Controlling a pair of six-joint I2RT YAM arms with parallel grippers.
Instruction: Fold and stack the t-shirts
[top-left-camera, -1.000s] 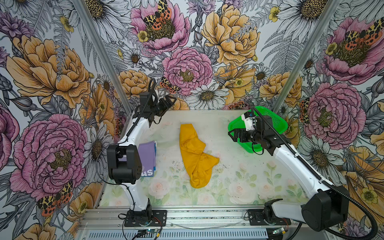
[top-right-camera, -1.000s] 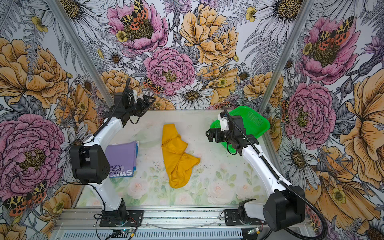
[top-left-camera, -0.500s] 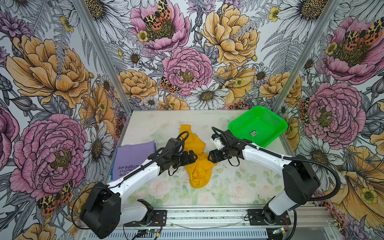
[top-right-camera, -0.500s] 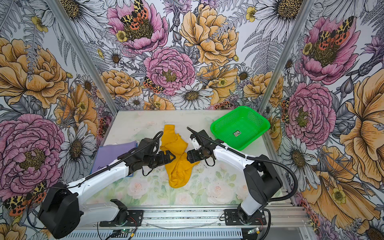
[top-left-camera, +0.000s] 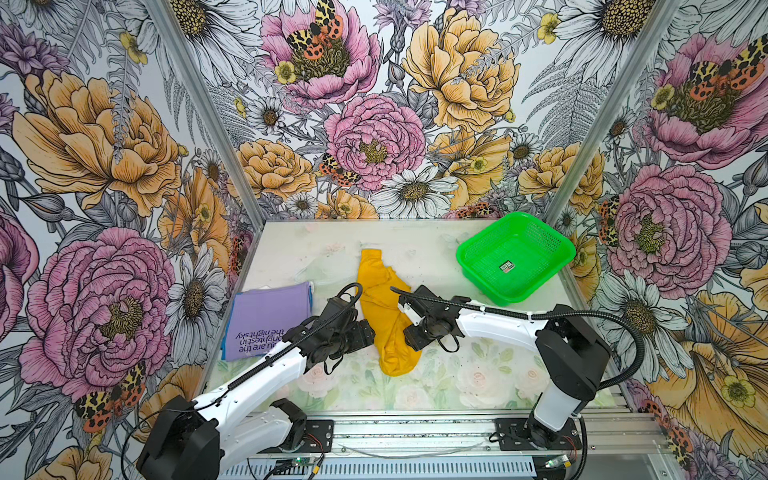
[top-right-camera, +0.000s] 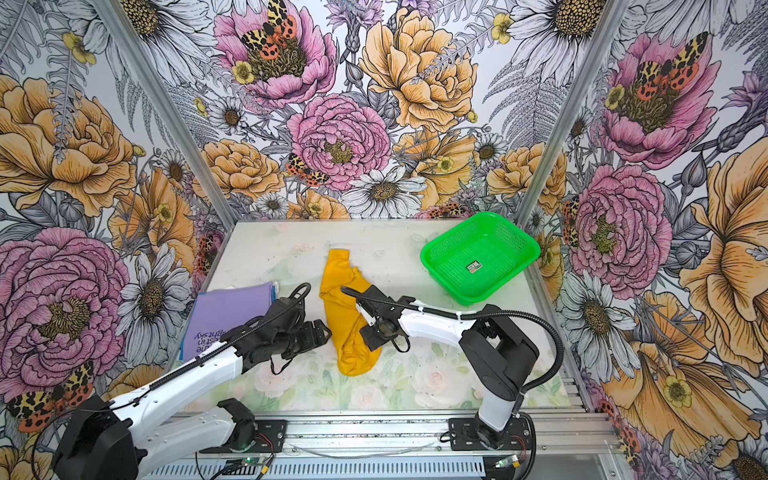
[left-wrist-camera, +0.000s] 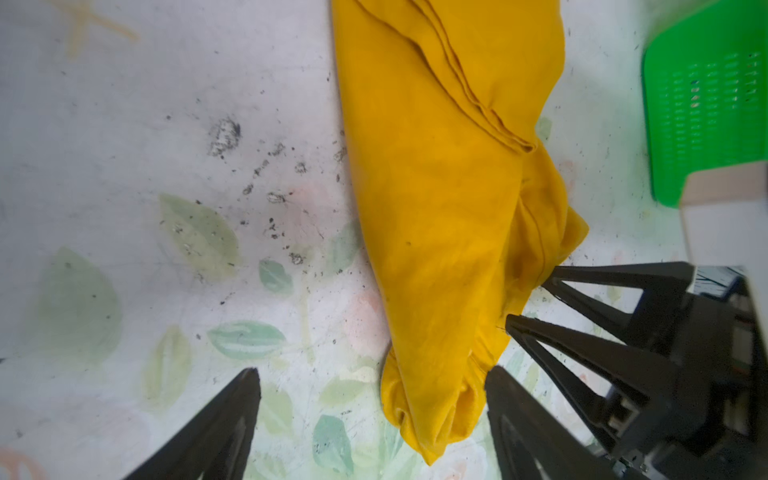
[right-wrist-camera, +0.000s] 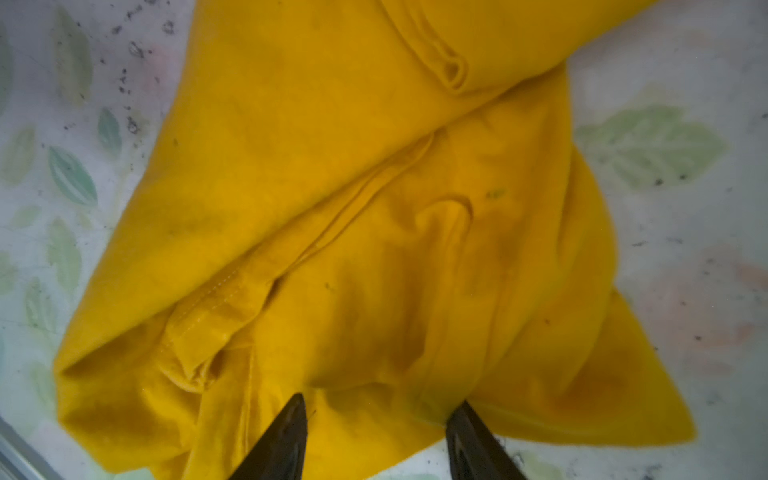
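Midway across the table (top-left-camera: 457, 374), the yellow t-shirt (top-left-camera: 384, 307) lies crumpled in a long strip running from far to near. Both top views show the purple t-shirt (top-left-camera: 270, 316) folded flat against the left edge, its printed text showing, and the green basket (top-left-camera: 519, 245) in the far right corner. Neither wrist camera catches the purple one.

The left gripper (top-left-camera: 368, 332) sits at the strip's left side and the right gripper (top-left-camera: 409, 338) at its right side. Only the left wrist view shows the left jaws spread wide, with the shirt's near end lying between them, close by one finger (left-wrist-camera: 519, 415). That view also shows the right gripper's tips touching the cloth edge. The right wrist view shows the right jaws part-spread, tips down on the cloth with a fold between them.

Faded leaf print and dark specks mark the table. Flowered walls enclose it on three sides, and a metal rail (top-left-camera: 415, 432) runs along the near edge.
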